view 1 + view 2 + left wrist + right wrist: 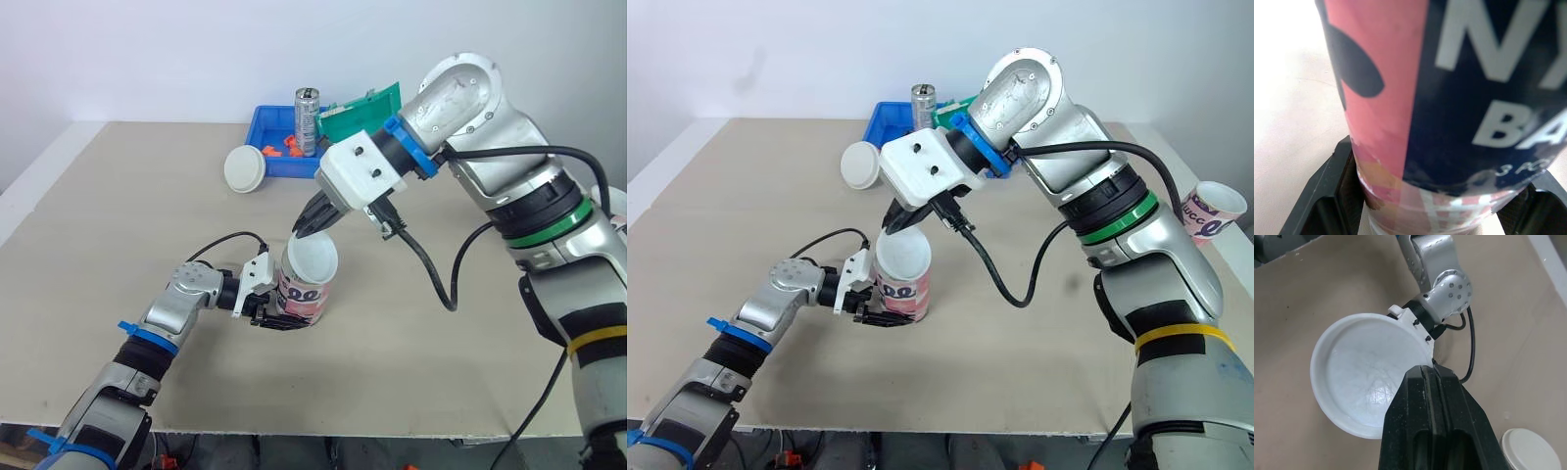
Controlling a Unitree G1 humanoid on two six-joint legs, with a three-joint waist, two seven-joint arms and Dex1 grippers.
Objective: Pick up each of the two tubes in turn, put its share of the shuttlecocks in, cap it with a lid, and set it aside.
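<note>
So the tan table (pixel 118 215) takes up most of the scene. The right gripper (pixel 312 227) comes in from the back right, and its fingers are pinched tight on the rim of a white lid (pixel 313 257). That lid sits tilted over the mouth of the tube (pixel 302 292). Honestly can't tell if it's pressed on or just resting there.

The tube stands upright around the middle of the table, a bit toward the front, with pink and dark print on it. The left gripper (pixel 265 315) is clamped around its lower part, one finger on each side.

At the back of the table there's a blue bin (pixel 269 127) with a metal can (pixel 307 119) standing in it and some orange bits (pixel 284 149). A spare lid (pixel 245 168) leans tilted against the bin's left side. A second tube (pixel 1210 211), white with purple print and open on top, is way off to the right.
</note>
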